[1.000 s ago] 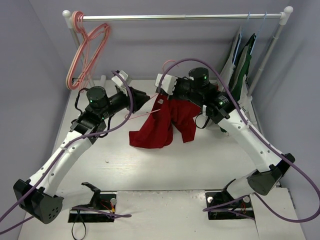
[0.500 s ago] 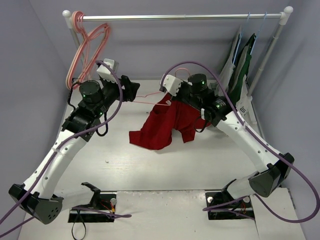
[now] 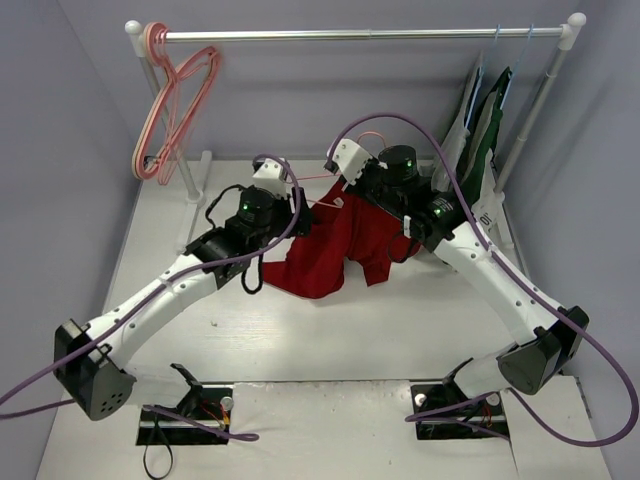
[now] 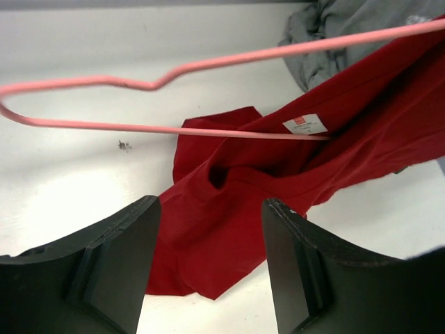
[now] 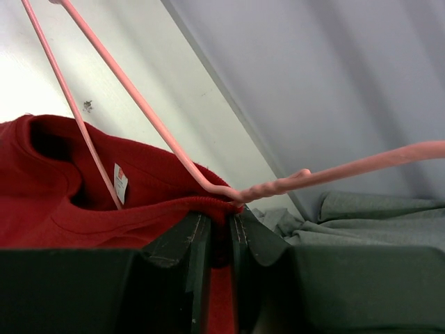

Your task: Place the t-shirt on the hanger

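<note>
T-shirt (image 3: 330, 252) collar and hanger (image 4: 139, 128) are pinched in the right gripper (image 5: 220, 231) above the counter (image 3: 250, 325); the spread-open left gripper (image 4: 208, 212) is best closed on loose collar beside the hanger and drawn over its free arm.

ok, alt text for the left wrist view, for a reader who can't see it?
A thin pink hanger spans the upper frame, its lower bar running into the red t-shirt beside the white label. The t-shirt lies crumpled on the white table, with a grey garment at top right. The left gripper stands open at the bottom edge, holding nothing.
</note>
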Controlling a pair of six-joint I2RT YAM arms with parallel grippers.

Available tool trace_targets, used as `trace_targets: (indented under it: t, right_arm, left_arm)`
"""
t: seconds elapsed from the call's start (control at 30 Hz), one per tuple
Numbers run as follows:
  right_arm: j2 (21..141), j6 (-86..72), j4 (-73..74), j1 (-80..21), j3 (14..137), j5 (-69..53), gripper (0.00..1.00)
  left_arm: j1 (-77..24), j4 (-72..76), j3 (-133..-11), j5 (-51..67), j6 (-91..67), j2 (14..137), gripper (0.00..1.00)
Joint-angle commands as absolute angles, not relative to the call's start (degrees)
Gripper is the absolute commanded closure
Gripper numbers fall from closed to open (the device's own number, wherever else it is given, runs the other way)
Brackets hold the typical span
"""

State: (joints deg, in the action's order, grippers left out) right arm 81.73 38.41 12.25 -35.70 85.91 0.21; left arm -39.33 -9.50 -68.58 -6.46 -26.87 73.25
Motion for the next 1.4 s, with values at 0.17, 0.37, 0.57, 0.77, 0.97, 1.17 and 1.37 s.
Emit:
trace_targets:
  t: [0.17, 0.37, 0.57, 0.77, 0.97, 1.17, 1.37]
  right_arm:
    - [78.8, 33.5, 7.4, -35.7, 87.6, -2.1, 1.00]
    - [78.4, 32.5, 7.6, -35.7, 87.9, -3.0, 1.00]
    - [78.0, 32.7, 7.8, -35.7, 87.8, -1.6, 1.00]
    - [76.6, 34.2, 7.8, -35.3, 86.1, 1.3, 1.00]
    - [75.2, 35.8, 8.5, -34.6, 84.0, 2.7, 1.00]
    - [74.2, 36.7, 9.2, -33.8, 81.9, 4.6, 1.00]
    - [73.7, 37.4, 9.9, -33.6, 80.7, 4.1, 1.00]
  left_arm:
    - [-42.2, -2.3, -72.0, -16.6, -31.4, 78.5, 0.41]
    - [-42.4, -1.7, -72.4, -19.3, -32.2, 82.3, 0.41]
    - [-42.4, -1.6, -72.1, -20.9, -33.7, 84.8, 0.43]
    - [-41.6, -2.2, -69.6, -24.1, -33.3, 84.6, 0.61]
    - [-38.2, -3.2, -69.6, -23.6, -32.8, 83.4, 0.76]
    - [-31.6, -8.0, -73.8, -17.5, -30.1, 83.2, 0.79]
    - [-27.1, -13.7, -80.6, -14.4, -26.2, 83.4, 0.80]
